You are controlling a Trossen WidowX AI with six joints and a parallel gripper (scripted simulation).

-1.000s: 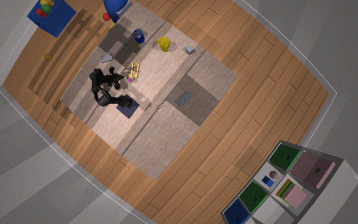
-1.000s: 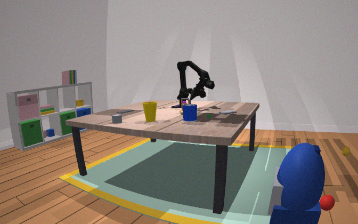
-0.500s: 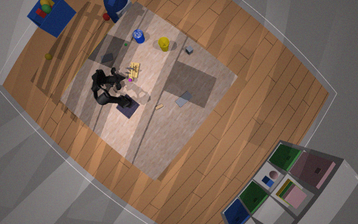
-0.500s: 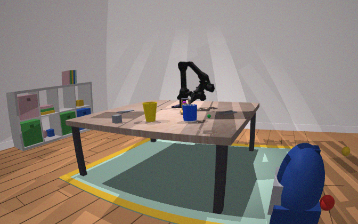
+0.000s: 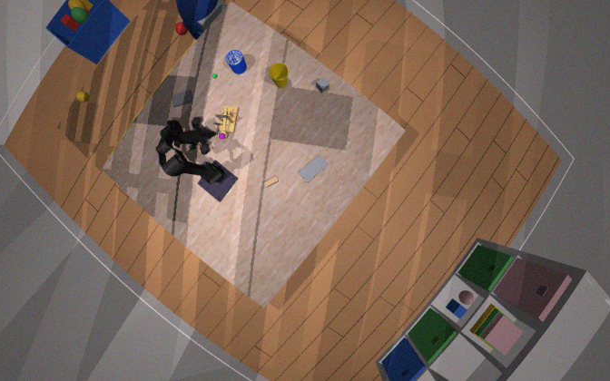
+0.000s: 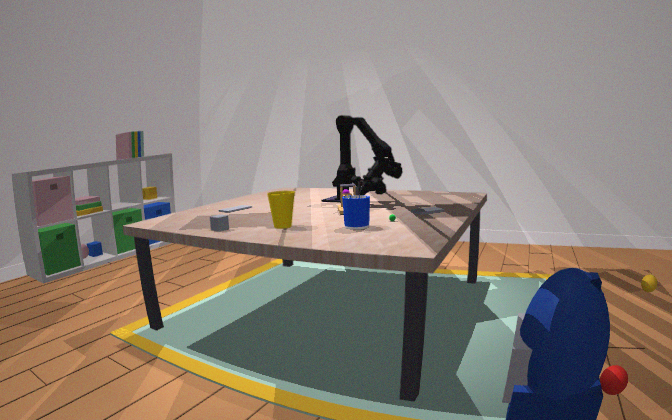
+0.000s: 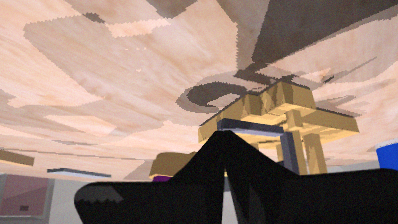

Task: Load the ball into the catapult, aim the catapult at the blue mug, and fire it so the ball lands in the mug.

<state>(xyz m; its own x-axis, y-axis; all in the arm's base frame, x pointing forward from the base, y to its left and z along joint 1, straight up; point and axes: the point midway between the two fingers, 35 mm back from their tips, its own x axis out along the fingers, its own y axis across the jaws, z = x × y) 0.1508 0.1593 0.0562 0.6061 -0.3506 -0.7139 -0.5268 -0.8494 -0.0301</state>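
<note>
The magenta ball (image 5: pixel 221 135) (image 6: pixel 346 192) sits in the cup at the end of the wooden catapult (image 5: pixel 228 122) (image 7: pixel 292 100); in the wrist view only a sliver of the ball (image 7: pixel 162 178) shows, the rest hidden by a finger. My gripper (image 5: pixel 216 132) (image 7: pixel 222 138) is shut and empty. Its fingertips are beside the catapult, close to the ball's cup, and overlap the end of a dark grey bar (image 7: pixel 255 127) in the wrist view; whether they touch it I cannot tell. The blue mug (image 5: pixel 238 67) (image 6: pixel 356 213) (image 7: pixel 389 157) stands upright beyond the catapult.
A yellow cup (image 5: pixel 279 78) (image 6: pixel 281 210) and a grey cube (image 5: pixel 322 84) (image 6: pixel 219 222) stand to one side of the mug. A small green ball (image 5: pixel 214 75) (image 6: pixel 392 217) lies near it. Flat grey plates (image 5: pixel 182 98) (image 5: pixel 313 169) and a wooden block (image 5: pixel 270 180) lie on the table.
</note>
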